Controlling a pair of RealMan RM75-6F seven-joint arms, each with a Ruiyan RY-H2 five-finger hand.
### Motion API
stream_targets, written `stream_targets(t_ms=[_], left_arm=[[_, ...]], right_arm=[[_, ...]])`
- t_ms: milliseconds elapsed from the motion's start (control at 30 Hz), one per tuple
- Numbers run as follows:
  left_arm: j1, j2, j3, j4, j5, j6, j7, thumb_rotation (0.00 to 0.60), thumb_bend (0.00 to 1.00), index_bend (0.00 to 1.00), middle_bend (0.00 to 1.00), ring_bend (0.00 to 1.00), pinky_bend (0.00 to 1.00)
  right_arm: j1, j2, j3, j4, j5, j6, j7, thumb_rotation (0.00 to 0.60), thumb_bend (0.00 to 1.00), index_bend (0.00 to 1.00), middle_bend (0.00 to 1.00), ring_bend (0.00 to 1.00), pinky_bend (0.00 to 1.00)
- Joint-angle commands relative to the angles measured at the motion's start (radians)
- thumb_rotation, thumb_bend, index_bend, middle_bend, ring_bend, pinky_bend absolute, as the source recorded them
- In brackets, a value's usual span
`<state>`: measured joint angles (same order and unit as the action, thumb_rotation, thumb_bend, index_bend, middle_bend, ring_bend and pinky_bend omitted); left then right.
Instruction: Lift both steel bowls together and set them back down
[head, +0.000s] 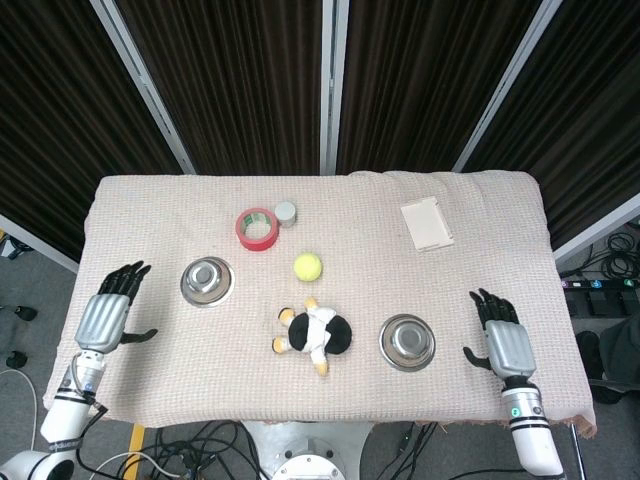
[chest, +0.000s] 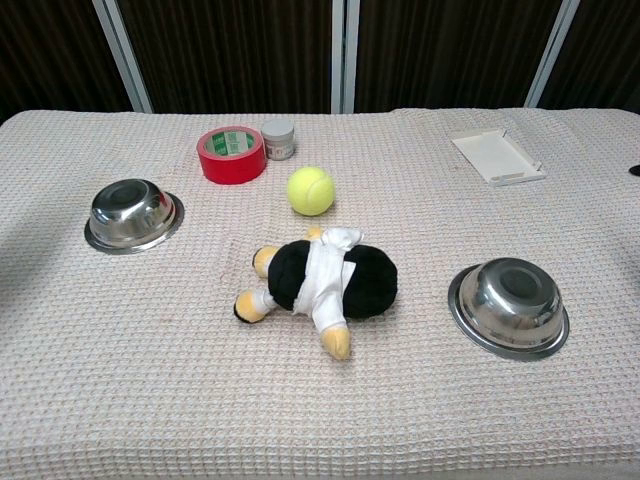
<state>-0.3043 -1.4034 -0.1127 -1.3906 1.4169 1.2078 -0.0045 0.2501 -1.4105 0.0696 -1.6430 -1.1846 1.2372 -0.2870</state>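
The left hand (head: 105, 318) hovers over the table's left edge, fingers spread, holding nothing. Near it sits a round shiny steel bowl (head: 207, 281) on the beige waffle-weave tablecloth (head: 480, 240). A red tape roll (head: 256, 229) has green lettering too small to read. A second steel bowl (head: 407, 342) rests right of centre. The right hand (head: 506, 342) is likewise splayed and empty. Dark curtains hang behind.

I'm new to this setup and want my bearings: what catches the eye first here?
The black-and-white plush toy lies mid-table, with a yellow tennis ball just behind it. Two steel bowls sit upside down, the left bowl and the right bowl, either side of the toy. The left hand and right hand hover open at the table's side edges.
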Motion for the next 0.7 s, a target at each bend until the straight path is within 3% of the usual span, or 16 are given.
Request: stream_targets(t_ms=[33, 300, 567, 700], left_arm=[[-0.116, 0.066, -0.037, -0.036, -0.043, -0.173, 0.024, 0.6, 0.06, 0.04, 0.03, 0.0, 0.1], [-0.243, 0.093, -0.069, -0.021, -0.096, -0.338, 0.05, 0.6, 0.06, 0.04, 0.0, 0.0, 0.08], [-0.336, 0.086, -0.049, 0.062, -0.098, -0.488, -0.019, 0.6, 0.06, 0.03, 0.0, 0.0, 0.07], [-0.369, 0.068, -0.037, 0.104, -0.068, -0.509, -0.046, 0.6, 0.06, 0.03, 0.0, 0.0, 0.07]], right_arm=[[0.052, 0.031, -0.018, -0.1, 0.099, -0.124, -0.087, 0.6, 0.15, 0.0, 0.0, 0.0, 0.0], [0.136, 0.021, -0.005, -0.184, 0.213, -0.173, -0.244, 0.6, 0.12, 0.0, 0.0, 0.0, 0.0], [0.212, -0.011, 0.001, -0.226, 0.343, -0.165, -0.386, 0.6, 0.1, 0.0, 0.0, 0.0, 0.0], [0.237, -0.034, 0.0, -0.218, 0.397, -0.16, -0.411, 0.6, 0.1, 0.0, 0.0, 0.0, 0.0]])
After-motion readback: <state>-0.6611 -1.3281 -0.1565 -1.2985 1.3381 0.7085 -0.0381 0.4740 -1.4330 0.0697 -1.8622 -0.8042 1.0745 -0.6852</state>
